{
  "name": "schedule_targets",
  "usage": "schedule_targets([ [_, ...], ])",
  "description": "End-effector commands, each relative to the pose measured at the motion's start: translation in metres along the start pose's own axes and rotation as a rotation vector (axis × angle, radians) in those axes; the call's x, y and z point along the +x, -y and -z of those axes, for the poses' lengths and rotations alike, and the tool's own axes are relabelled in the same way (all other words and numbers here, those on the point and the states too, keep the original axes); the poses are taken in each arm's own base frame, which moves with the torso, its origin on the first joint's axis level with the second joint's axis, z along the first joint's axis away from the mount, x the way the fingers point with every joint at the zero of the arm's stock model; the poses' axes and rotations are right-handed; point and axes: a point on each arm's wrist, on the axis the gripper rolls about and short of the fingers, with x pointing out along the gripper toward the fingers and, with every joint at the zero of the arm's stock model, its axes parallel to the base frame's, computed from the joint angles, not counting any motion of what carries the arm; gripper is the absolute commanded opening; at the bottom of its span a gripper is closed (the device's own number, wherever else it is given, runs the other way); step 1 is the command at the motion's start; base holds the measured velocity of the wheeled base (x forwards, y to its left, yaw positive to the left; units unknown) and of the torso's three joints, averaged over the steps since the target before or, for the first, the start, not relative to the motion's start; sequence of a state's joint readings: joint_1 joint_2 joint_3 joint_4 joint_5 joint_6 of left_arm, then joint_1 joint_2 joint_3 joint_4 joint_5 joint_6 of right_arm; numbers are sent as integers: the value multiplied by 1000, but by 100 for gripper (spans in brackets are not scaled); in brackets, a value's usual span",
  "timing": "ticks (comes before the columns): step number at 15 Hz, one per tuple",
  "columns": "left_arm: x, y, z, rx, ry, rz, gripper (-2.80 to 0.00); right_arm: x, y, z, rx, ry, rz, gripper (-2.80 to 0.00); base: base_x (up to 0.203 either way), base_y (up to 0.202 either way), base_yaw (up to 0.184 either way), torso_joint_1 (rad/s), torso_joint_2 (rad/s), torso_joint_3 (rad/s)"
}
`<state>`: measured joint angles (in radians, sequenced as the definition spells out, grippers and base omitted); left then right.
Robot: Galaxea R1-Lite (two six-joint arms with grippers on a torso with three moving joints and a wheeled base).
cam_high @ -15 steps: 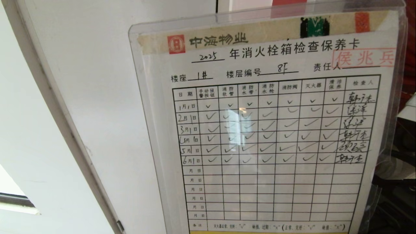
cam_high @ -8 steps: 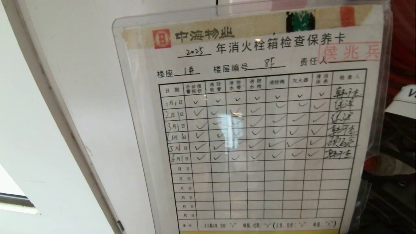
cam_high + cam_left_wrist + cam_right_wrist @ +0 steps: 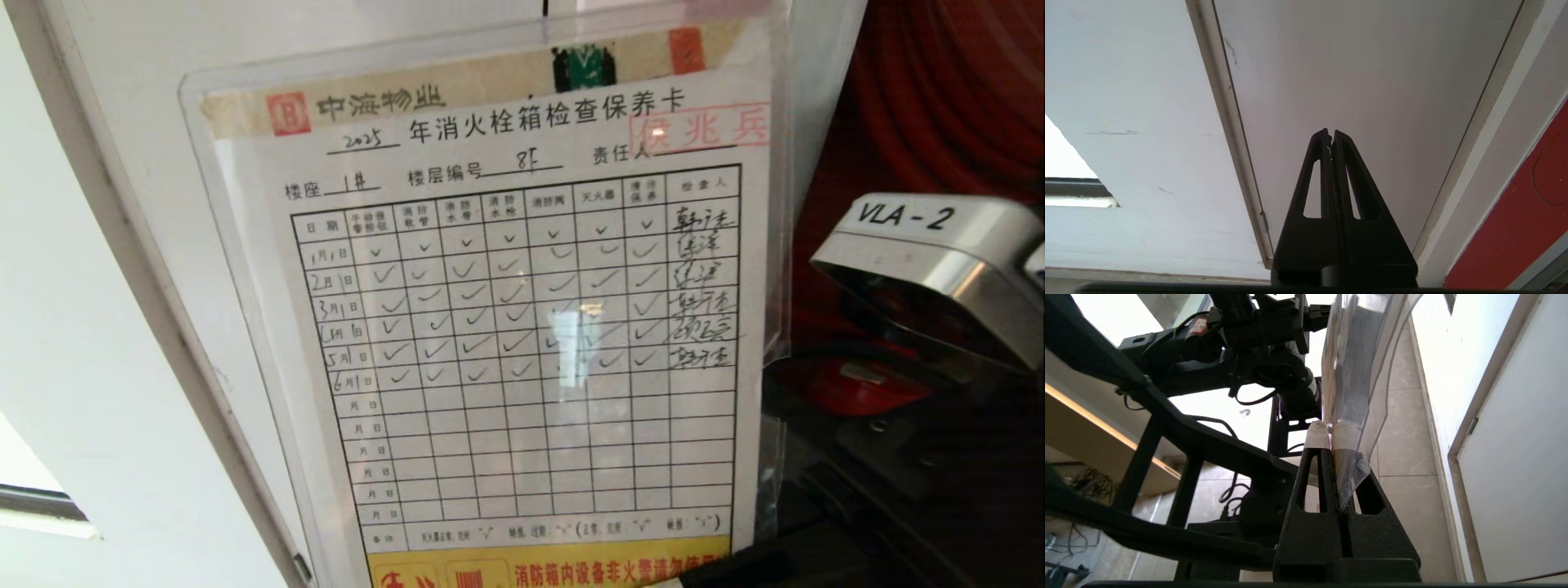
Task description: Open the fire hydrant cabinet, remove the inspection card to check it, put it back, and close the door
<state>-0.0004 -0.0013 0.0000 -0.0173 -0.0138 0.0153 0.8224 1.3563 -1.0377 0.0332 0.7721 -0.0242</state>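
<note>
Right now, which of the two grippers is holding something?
The right gripper: its jaws clamp the bottom edge of the inspection card in its clear sleeve. The left gripper is shut on nothing.

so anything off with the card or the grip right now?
Nothing damaged. The inspection card sits slightly tilted before the head camera in a clear sleeve with window glare mid-grid. The right gripper is shut on the sleeve's bottom edge, which bends above the pinch.

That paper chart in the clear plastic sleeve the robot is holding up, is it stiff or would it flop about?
Probably bendy: in the right wrist view the sleeved white inspection card curves above the right gripper, pinched at one edge. It likely weighs little, since that pinch holds it upright. The glossy sleeve may be slippery.
</note>
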Motion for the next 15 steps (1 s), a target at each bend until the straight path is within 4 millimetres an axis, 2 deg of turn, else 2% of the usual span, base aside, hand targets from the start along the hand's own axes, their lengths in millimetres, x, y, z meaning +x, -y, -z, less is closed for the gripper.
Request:
schedule_targets([
  [1, 0, 0, 2, 0, -5, 1, -280, 7, 6, 3, 19, -20, -6, -280, 0, 0, 0, 0, 0, 0],
  [9, 0, 0, 2, 0, -5, 0, -280, 3, 3, 6, 29, -25, 7, -280, 0, 0, 0, 0, 0, 0],
  [15, 0, 0, 2, 0, -6, 0, -280, -32, -16, 18, 53, 13, 112, -280, 0, 0, 0, 0, 0, 0],
])
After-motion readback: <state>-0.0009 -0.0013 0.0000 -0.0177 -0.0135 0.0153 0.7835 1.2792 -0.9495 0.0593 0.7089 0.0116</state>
